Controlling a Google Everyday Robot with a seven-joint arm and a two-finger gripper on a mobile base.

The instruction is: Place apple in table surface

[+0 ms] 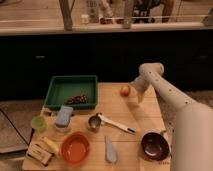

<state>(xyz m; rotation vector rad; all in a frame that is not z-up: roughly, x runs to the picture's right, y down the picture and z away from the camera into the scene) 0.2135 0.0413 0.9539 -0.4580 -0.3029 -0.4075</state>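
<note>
The apple point(125, 90), small, round and orange-red, rests on the light wooden table surface point(142, 117) near its far edge. My gripper point(138, 95) hangs at the end of the white arm just to the right of the apple, close beside it and low over the table. I cannot tell whether it touches the apple.
A green tray point(72, 90) with dark bits stands at the far left. An orange bowl point(75, 148), a dark bowl point(155, 145), a metal cup point(93, 122), a white spoon point(116, 123), a blue sponge point(63, 116) and a green cup point(38, 123) lie nearer the front.
</note>
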